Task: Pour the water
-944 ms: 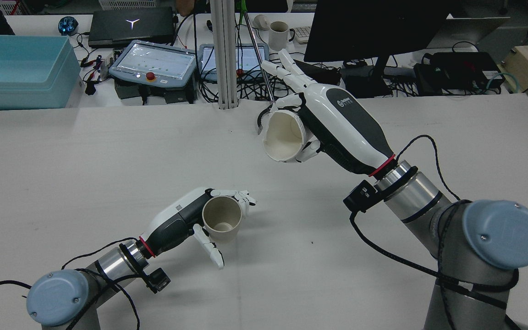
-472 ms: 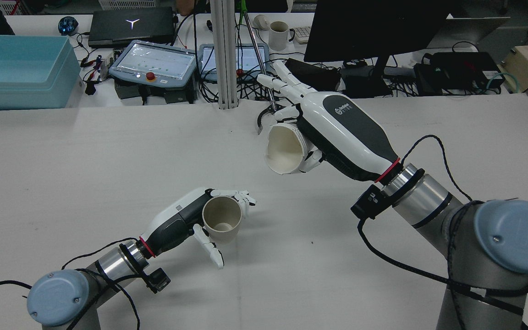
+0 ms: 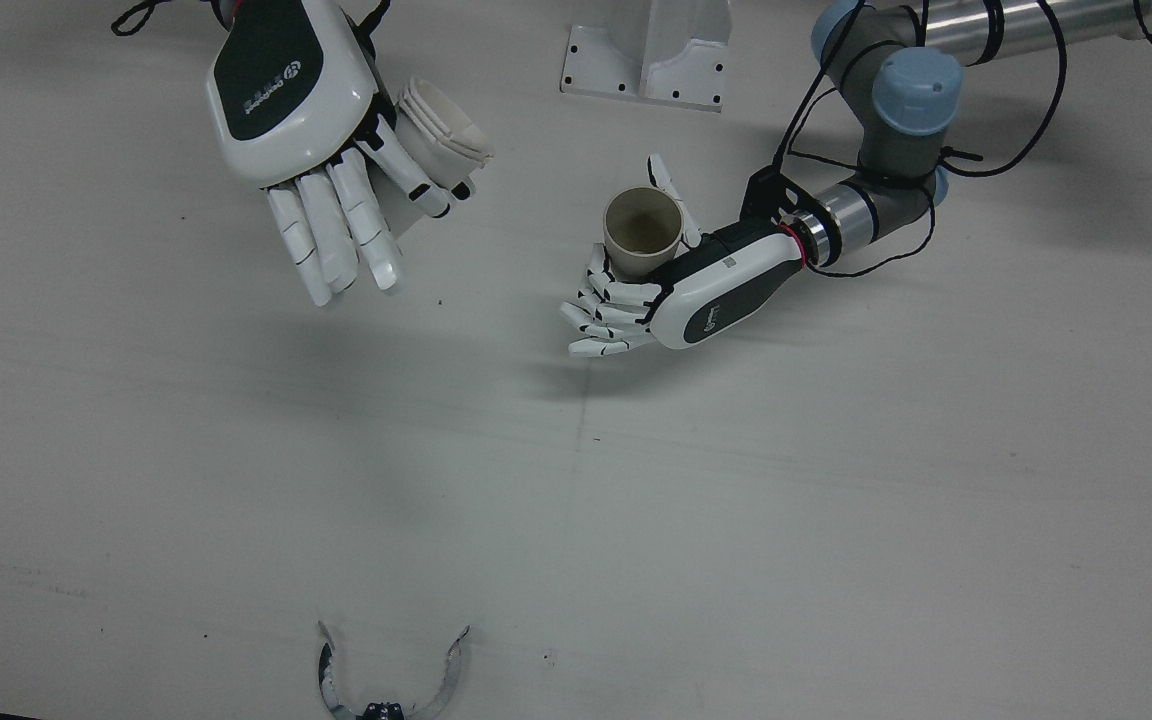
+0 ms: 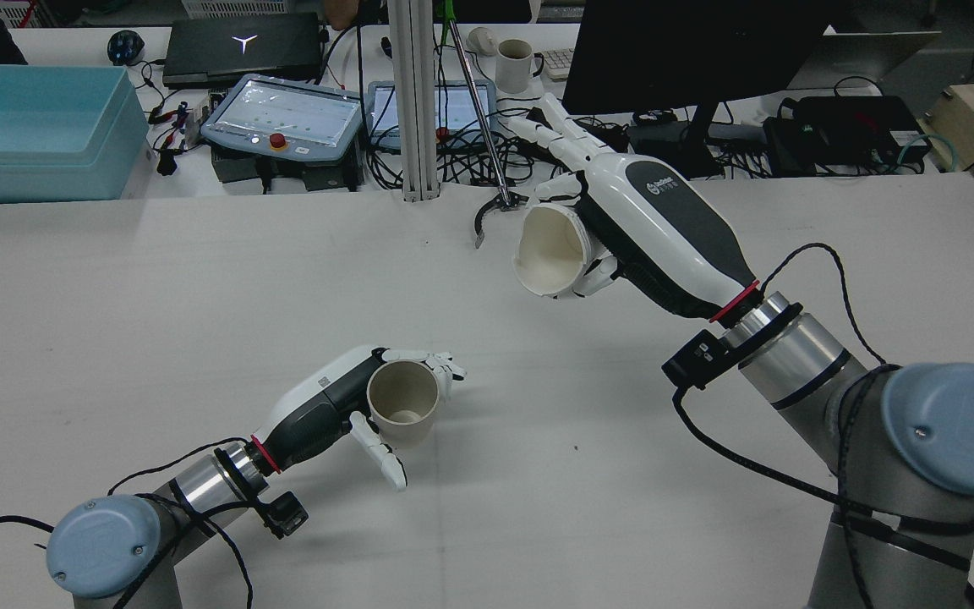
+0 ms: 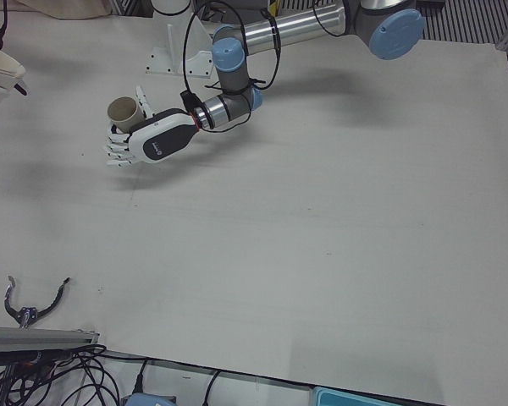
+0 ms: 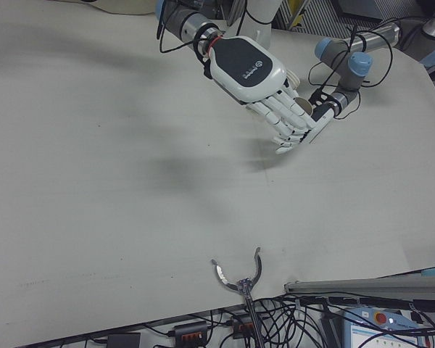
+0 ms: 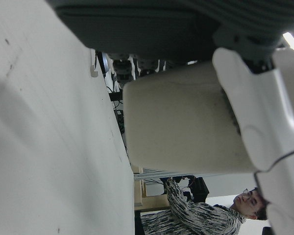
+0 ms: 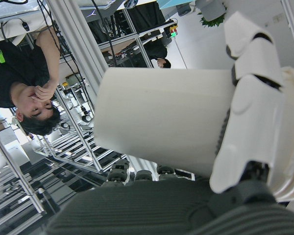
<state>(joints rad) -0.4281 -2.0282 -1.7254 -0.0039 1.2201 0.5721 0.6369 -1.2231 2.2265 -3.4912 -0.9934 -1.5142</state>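
Left arm [image 4: 199,486]: reaches low across the surface [image 4: 199,288] from the near-left corner of the rear view, forearm almost level

Left hand [image 4: 326,406]: palm on its side, fingers [image 4: 440,365] wrapped round the far wall of the tan cup [image 4: 402,404], thumb [image 4: 381,452] stretched along the near side; clamped on the cup

Tan cup: upright or only slightly tilted, mouth up, base at or just above the surface, contact cannot be told; in the front view [image 3: 643,233] the inside looks pale and dry, though whether it holds water cannot be told

Metal clamp piece [image 4: 491,211]: curved, lying on the surface at the far edge, well apart from both cups

White cup [image 4: 550,251]: held raised above the surface, tipped on its side with the mouth turned toward the robot and down-left; well apart from the tan cup, up and to its right in the rear view; rim looks doubled in the front view [image 3: 441,125], possibly 2 nested cups

Right hand [image 4: 614,216]: raised, back uppermost, some fingers and thumb closed round the white cup, the other fingers [image 4: 550,127] stretched straight toward the far edge

Right arm [image 4: 800,364]: rises from the near-right corner, forearm angled up and inward
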